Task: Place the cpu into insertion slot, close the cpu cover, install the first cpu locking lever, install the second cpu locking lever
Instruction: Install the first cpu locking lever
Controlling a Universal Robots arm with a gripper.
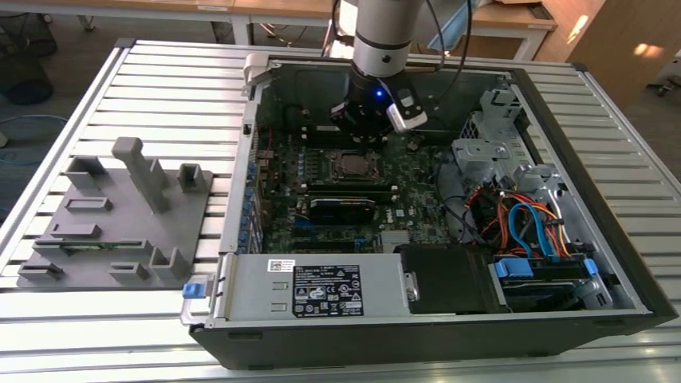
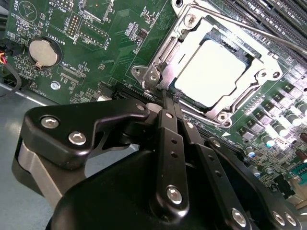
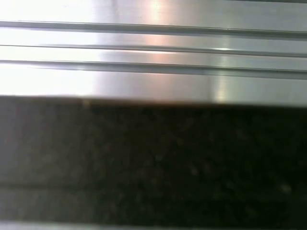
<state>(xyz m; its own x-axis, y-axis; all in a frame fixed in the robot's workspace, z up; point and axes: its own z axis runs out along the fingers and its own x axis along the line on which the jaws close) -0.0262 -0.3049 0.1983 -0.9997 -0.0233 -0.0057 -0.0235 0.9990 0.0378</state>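
Showing in the second wrist view, cpu (image 2: pixel 211 72) sits under cpu cover (image 2: pixel 168 52).

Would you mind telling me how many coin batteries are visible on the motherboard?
1. The coin battery sits on the motherboard, apart from the cpu; the gripper may hide others.

claw (image 2: pixel 169 103) base cut off, socket corner cropped
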